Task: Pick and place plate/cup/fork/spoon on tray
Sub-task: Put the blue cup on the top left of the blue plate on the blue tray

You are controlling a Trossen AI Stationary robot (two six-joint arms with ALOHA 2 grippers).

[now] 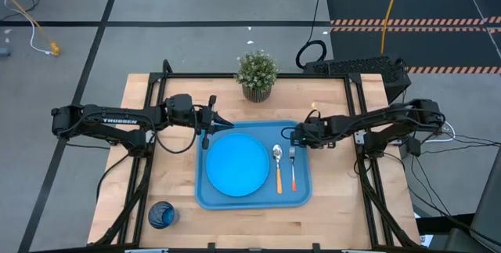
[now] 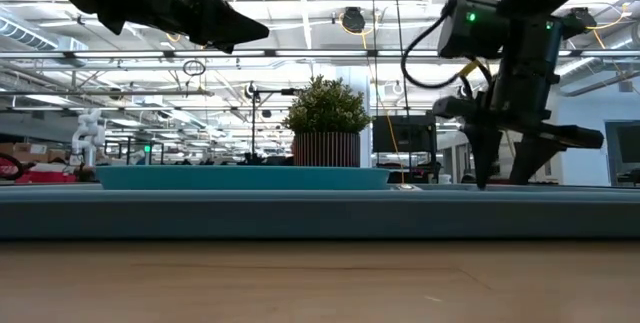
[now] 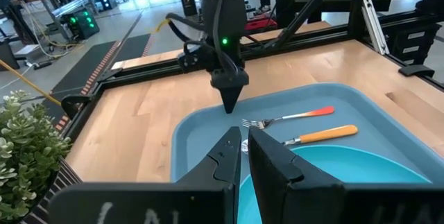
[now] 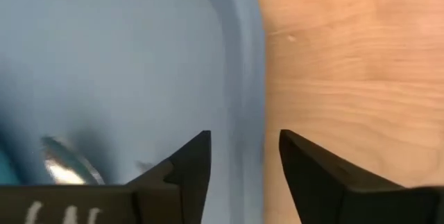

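Observation:
The sky-blue plate (image 1: 237,164) lies flat in the left half of the blue tray (image 1: 304,194). To its right the spoon (image 1: 277,167) and the fork (image 1: 293,167) lie side by side on the tray floor, with their handles toward the near edge. The dark blue cup (image 1: 162,215) stands on the table near the front left, outside the tray. My left gripper (image 1: 225,125) is shut and empty, above the tray's far left corner. My right gripper (image 1: 291,135) is open and empty, pointing down over the tray's far right corner, with its fingers over the rim (image 4: 243,78).
A potted plant (image 1: 257,73) stands at the table's far edge, behind the tray. A black frame rail (image 1: 258,75) runs around the table's far side. Bare wood lies to the left, right and near side of the tray.

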